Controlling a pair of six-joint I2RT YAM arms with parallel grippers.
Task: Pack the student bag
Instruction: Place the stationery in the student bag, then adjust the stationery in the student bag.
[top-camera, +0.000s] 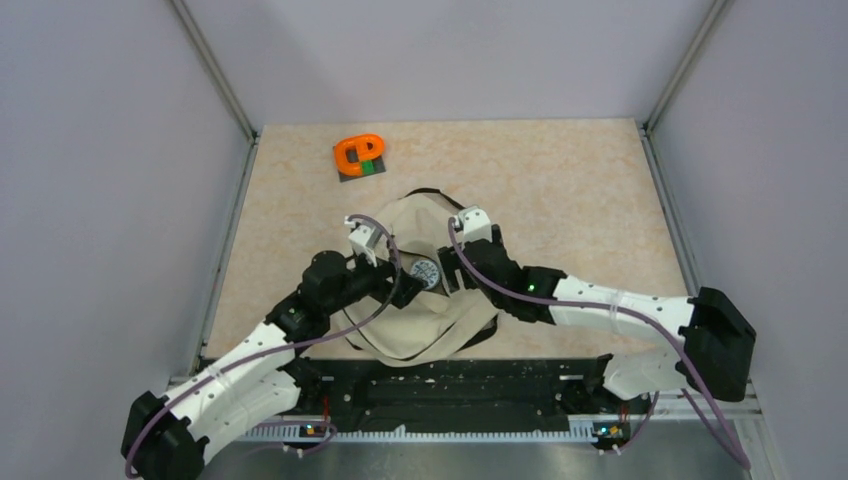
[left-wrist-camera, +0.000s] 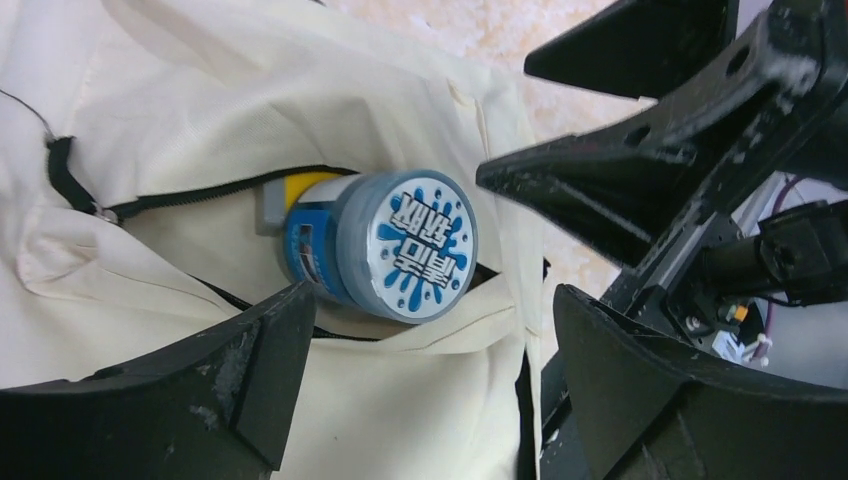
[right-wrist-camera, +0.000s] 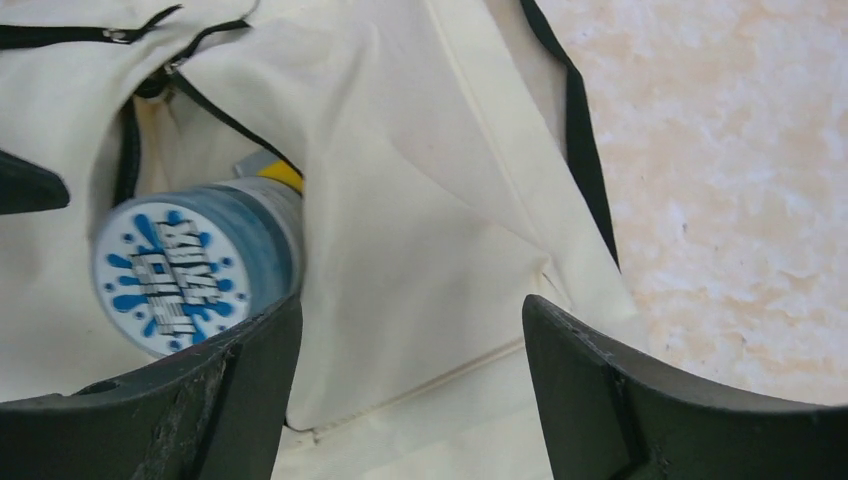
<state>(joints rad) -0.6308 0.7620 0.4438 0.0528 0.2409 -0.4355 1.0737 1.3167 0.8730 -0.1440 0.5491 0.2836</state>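
A blue tub (left-wrist-camera: 400, 245) is lodged inside the open student bag (left-wrist-camera: 200, 90).
Nothing is gripped: the left gripper (left-wrist-camera: 430, 400) and right gripper (right-wrist-camera: 410, 400) are spread wide.

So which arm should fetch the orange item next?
Left, probably. The orange item lies beyond the student bag on the side of the left gripper, which is open and empty. The right gripper would need to cross.

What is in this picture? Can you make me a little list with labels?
bag: beige student bag, middle of the table, zipper open
in the opening: blue jar with a white splashy lid, poking out
left gripper: open, over the jar
right gripper: open, over the bag's fabric
outside the bag: orange thing, far left of the table
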